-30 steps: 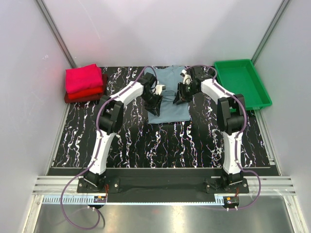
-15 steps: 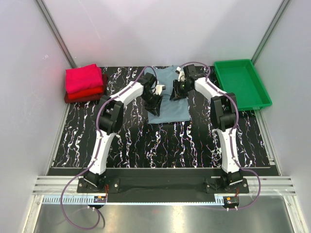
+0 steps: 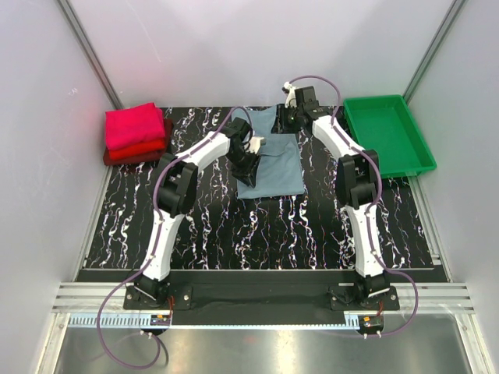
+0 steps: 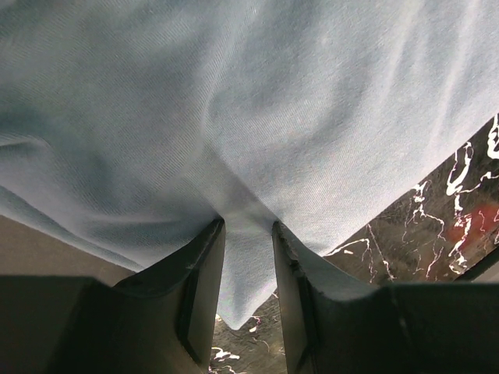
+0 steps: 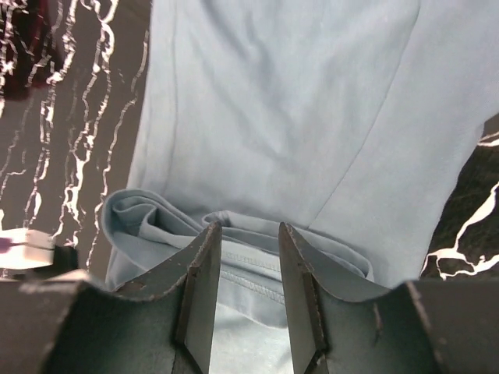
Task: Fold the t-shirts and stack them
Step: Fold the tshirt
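Note:
A dusty grey-blue t-shirt (image 3: 277,167) lies partly folded at the back centre of the marbled table, and it fills the left wrist view (image 4: 257,101) and the right wrist view (image 5: 312,101). My left gripper (image 3: 248,161) sits at the shirt's left edge, and in its own view the left gripper (image 4: 248,234) is part open around a fold of the cloth. My right gripper (image 3: 290,118) hovers at the shirt's far edge; seen from its wrist, the right gripper (image 5: 248,234) is open over a bunched hem. A folded magenta-pink shirt (image 3: 134,126) rests on a red shirt (image 3: 136,149) at the back left.
A green plastic tray (image 3: 387,128) stands at the back right beside the right arm. White walls close in the table on three sides. The arm bases sit at the near edge.
My right gripper has moved from the shirt's middle right to its far edge, and its jaws have widened. The left gripper has held its place on the cloth.

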